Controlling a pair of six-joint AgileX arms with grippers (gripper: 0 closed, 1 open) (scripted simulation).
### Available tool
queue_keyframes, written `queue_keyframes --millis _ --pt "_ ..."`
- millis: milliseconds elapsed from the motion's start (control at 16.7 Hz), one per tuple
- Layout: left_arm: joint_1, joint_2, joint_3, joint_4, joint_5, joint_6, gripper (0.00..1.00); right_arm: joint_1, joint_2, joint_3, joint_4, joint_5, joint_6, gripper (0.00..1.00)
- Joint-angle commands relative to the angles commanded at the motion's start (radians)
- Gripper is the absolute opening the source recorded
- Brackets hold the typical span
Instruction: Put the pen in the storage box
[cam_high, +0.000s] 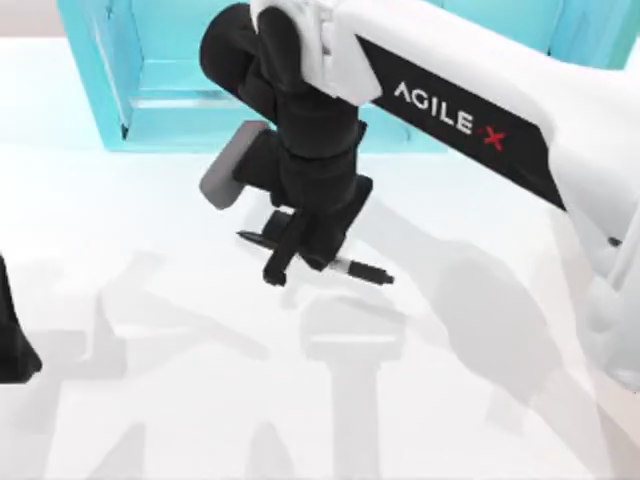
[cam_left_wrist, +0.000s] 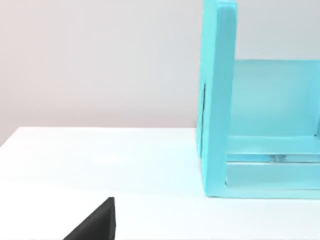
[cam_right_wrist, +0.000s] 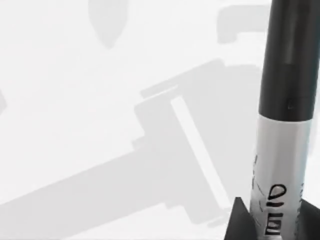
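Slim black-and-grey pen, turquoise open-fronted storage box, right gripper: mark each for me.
Pen (cam_right_wrist: 280, 170): right wrist view, grey labelled barrel.
Storage box (cam_left_wrist: 217, 100): left wrist view, front edge of side wall.
Right gripper (cam_high: 300, 250): top view, between fingertips at the pen.

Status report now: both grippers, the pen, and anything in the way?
Right gripper mid-table, shut on the pen. Left gripper parked at the table's left edge. Storage box at the far side, nothing between it and the pen.

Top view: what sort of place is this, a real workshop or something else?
Probably a computer-rendered test bench, not a real room: a bare white table, a turquoise storage box at its far edge, and the right tool on a pen, all with flat, clean surfaces.
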Motion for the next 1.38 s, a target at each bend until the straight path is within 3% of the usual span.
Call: queue_keyframes --millis 360,1080,1380 --pt "0.000 0.000 0.000 0.000 0.000 0.000 1.00 -0.209 -0.017 -0.018 -0.062 0.034 0.325 0.00" --pt "0.000 0.000 0.000 0.000 0.000 0.000 1.00 -0.840 -0.105 -0.131 -0.226 0.133 1.281 0.00" --pt "0.000 0.000 0.000 0.000 0.000 0.000 1.00 -1.036 -0.134 -0.182 -0.267 0.159 1.574 0.00"
